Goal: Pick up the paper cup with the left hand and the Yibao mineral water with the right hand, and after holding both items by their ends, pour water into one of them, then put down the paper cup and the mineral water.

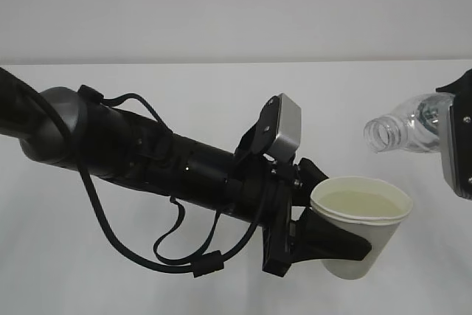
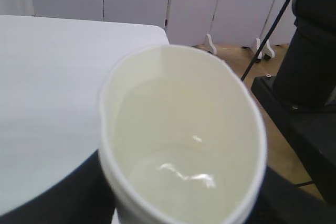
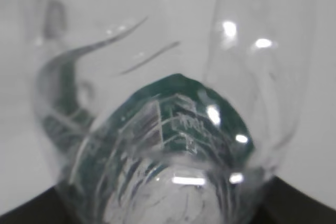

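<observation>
So the exterior view shows both items at once: the cup [image 1: 361, 225] sits clamped in the left hand [image 1: 324, 237], held up off the table [image 1: 221, 271], with the bottle [image 1: 408, 126] tipped nearly sideways to its upper right, mouth facing the cup but apart from it. Left wrist view looks straight into the cup [image 2: 184, 135] and catches water [image 2: 178, 179] inside. Right wrist view is just bottle [image 3: 168, 124], green label [image 3: 184, 103] seen through it, gripped by the right hand [image 1: 461, 145]. Left arm reaches in slanting down to the right.
</observation>
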You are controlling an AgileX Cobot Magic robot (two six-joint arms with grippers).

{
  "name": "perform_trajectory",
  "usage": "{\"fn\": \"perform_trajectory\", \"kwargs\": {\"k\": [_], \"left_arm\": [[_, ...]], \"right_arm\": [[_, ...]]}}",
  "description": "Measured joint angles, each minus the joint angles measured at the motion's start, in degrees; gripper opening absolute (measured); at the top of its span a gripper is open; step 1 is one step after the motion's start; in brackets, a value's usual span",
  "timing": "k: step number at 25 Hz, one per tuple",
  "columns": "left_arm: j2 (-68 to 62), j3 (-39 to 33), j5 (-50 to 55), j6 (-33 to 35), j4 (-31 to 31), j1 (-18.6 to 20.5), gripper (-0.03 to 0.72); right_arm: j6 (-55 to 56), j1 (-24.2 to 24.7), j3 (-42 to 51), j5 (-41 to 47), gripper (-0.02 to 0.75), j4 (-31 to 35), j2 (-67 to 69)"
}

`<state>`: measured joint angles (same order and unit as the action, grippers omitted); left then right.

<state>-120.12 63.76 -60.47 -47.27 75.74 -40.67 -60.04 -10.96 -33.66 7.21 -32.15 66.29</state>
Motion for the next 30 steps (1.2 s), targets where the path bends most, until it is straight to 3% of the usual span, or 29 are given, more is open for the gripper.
{"fn": "perform_trajectory", "kwargs": {"k": [30], "left_arm": [[0.0,0.0,-0.5,0.0,-0.8,0.0,0.430]], "right_arm": [[19.2,0.0,0.0,-4.5,0.407,0.0,0.0]]}}
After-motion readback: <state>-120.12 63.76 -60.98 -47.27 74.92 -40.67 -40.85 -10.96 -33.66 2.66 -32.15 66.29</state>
